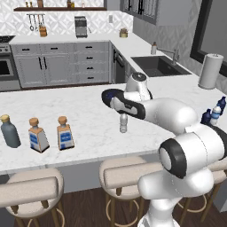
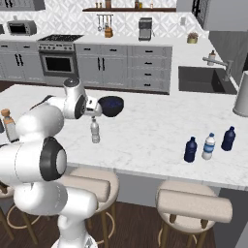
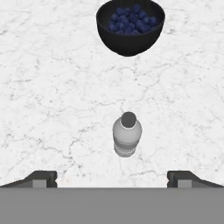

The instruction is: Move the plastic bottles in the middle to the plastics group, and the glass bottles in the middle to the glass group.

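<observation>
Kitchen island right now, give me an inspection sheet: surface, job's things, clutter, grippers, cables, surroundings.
Surface: white marble island counter, dry and level.
Job's things: one clear bottle upright mid-counter; three slim bottles grouped at one end; grey-blue bottle and two corked bottles at the other.
Clutter: dark bowl of blueberries beyond the clear bottle.
Grippers: gripper open, above the clear bottle, holding nothing.
Cables: nothing seen.
Surroundings: sink, paper towel roll, oven, stools.
</observation>
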{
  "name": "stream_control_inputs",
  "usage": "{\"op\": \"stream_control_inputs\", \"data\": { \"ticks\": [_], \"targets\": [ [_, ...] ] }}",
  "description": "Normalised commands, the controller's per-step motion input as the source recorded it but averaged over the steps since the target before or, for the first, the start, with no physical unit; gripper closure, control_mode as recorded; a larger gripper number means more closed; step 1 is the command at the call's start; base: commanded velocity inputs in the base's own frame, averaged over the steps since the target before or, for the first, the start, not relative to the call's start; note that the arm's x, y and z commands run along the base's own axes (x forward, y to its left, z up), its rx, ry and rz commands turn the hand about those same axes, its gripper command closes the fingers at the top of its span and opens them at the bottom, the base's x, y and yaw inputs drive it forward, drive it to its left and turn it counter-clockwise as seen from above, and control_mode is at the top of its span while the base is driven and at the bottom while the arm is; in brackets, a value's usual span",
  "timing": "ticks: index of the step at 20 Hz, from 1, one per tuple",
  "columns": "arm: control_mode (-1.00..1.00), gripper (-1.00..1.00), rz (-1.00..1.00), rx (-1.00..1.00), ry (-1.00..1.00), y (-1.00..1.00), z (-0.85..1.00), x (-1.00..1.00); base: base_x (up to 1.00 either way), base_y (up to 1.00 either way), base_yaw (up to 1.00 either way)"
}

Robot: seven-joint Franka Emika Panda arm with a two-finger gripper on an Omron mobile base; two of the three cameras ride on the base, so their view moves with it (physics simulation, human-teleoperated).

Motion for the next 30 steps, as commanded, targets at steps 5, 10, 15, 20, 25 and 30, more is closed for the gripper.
{"op": "stream_control_inputs", "data": {
  "ticks": [5, 10, 15, 20, 25, 30],
  "targets": [
    [-1.0, -1.0, 0.0, 0.0, 0.0, -0.14, -0.01, 0.06, 0.0, 0.0, 0.0],
    [-1.0, -1.0, 0.0, 0.0, 0.0, -0.16, -0.01, 0.0, 0.0, 0.0, 0.0],
    [-1.0, -1.0, 0.0, 0.0, 0.0, -0.01, -0.43, 0.1, 0.0, 0.0, 0.0],
    [-1.0, -1.0, 0.0, 0.0, 0.0, 0.0, -0.4, 0.1, 0.0, 0.0, 0.0],
    [-1.0, -1.0, 0.0, 0.0, -0.03, 0.0, -0.17, 0.06, 0.0, 0.0, 0.0],
    [-1.0, -1.0, 0.0, 0.0, -0.03, 0.03, -0.03, 0.15, 0.0, 0.0, 0.0]
  ]
}}
